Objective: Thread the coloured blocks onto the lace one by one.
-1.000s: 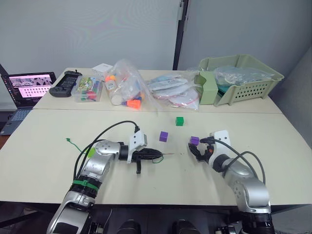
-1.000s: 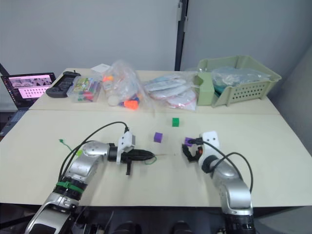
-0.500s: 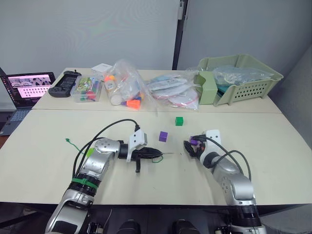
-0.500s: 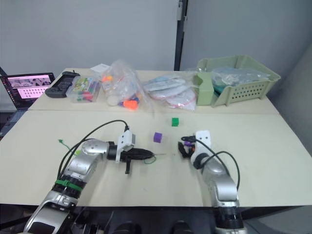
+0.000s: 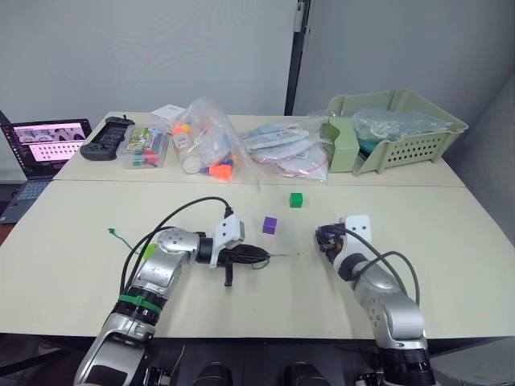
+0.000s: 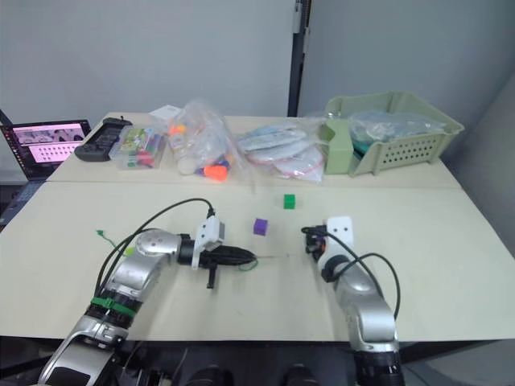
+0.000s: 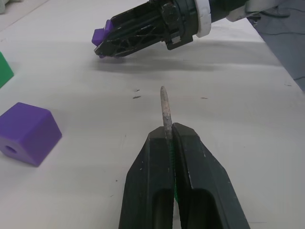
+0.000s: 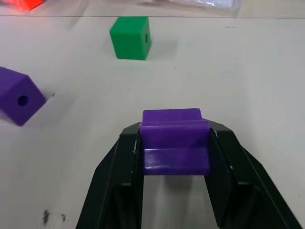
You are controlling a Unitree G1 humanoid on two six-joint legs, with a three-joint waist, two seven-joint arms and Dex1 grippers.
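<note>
My right gripper (image 8: 175, 131) is shut on a purple block (image 8: 175, 143), low over the table at centre right (image 5: 324, 237). A second purple block (image 5: 269, 225) and a dark green block (image 5: 296, 199) lie loose on the table just beyond. My left gripper (image 7: 167, 136) is shut on the green lace, and the stiff grey tip (image 7: 165, 106) sticks out past the fingers. The tip points toward the right gripper (image 7: 138, 31) and its purple block (image 7: 101, 36), a short gap away. The lace's green tail (image 5: 113, 233) trails off to the left across the table.
Along the back of the table stand a laptop (image 5: 47, 145), a black controller (image 5: 106, 139), a clear box of pens (image 5: 145, 147), several clear bags of toys (image 5: 211, 149) and a pale green basket (image 5: 394, 129). A black cable (image 5: 189, 211) loops over my left arm.
My right gripper has closed on the purple block that lay at its fingertips. The left gripper has kept still, holding the lace.
</note>
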